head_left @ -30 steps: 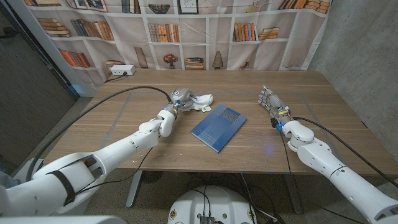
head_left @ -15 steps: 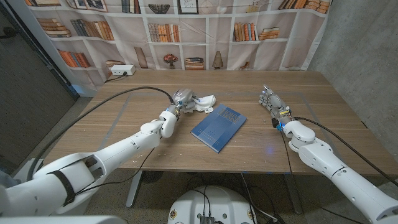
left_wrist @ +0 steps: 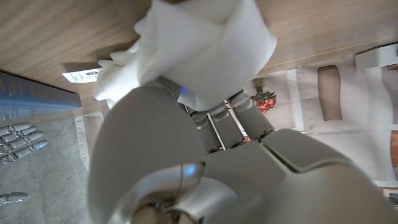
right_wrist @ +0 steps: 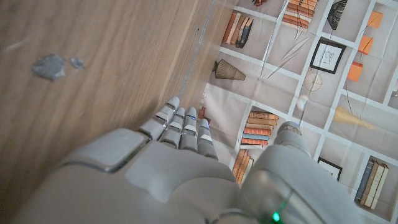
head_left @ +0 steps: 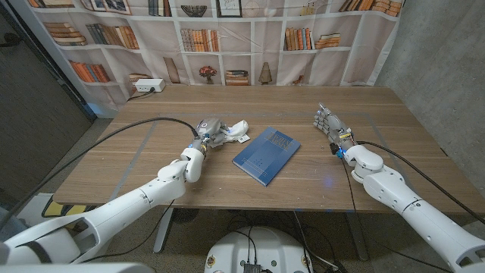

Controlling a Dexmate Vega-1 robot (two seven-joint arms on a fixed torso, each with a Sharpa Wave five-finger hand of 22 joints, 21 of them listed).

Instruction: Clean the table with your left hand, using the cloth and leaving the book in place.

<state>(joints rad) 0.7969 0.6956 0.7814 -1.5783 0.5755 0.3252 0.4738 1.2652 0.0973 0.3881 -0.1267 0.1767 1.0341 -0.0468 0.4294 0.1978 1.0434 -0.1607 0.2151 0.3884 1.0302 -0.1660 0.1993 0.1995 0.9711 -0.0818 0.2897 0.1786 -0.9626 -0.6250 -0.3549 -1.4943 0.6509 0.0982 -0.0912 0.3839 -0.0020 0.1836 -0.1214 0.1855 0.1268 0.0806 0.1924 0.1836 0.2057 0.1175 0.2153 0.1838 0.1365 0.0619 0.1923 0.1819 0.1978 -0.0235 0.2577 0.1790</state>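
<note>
Cloth point(head_left: 229, 130) bunched in left hand point(head_left: 210, 130), fingers gripping it, on counter point(head_left: 151, 163) at book's point(head_left: 266, 155) ten o'clock. Since a second ago hand and cloth slid away from book: wiping stroke underway, book unmoved. Right hand point(head_left: 329, 122) idle, fingers open.

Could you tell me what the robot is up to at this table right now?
It is wiping the wooden table. The left hand holds a white cloth against the tabletop, just to the robot's left of the blue book, which lies near the middle. The right hand holds nothing and waits on the robot's right with its fingers straight and close together.
</note>
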